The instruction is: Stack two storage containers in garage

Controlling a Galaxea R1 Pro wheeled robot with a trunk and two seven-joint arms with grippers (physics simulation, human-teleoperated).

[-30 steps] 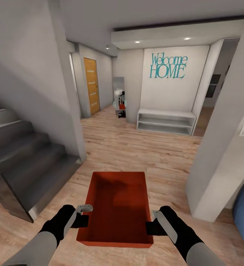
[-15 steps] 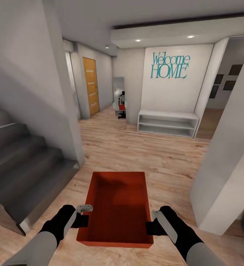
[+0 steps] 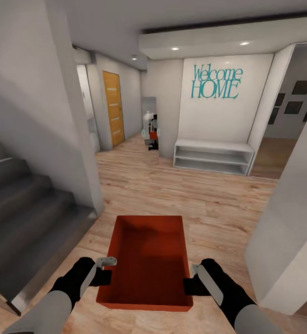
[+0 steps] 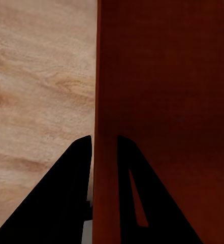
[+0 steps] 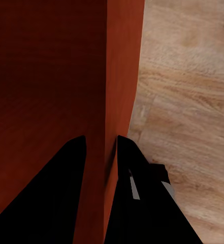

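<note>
One red-orange storage container [image 3: 148, 260] hangs in front of me above the light wood-plank flooring, held level by both arms. My left gripper [image 3: 107, 277] is shut on its left wall. In the left wrist view that gripper [image 4: 105, 145] pinches the thin red wall [image 4: 106, 101] between its black fingers. My right gripper [image 3: 188, 285] is shut on the right wall. The right wrist view shows this gripper [image 5: 101, 142] with a finger on each side of the red wall [image 5: 123, 76]. The bin is empty inside.
Grey stairs [image 3: 28, 222] rise at the left beside a white wall. A white pillar [image 3: 292, 222] stands close at the right. Ahead are a white shelf bench [image 3: 212, 157] under a "Welcome HOME" sign [image 3: 216, 82], an orange door [image 3: 113, 107] and a mirror [image 3: 149, 121]. Open wood floor [image 3: 181, 195] lies ahead.
The whole view has shifted: the stairs and pillar have slid outward and the hallway has drawn nearer, so the camera has moved forward. Container and grippers keep the same pose.
</note>
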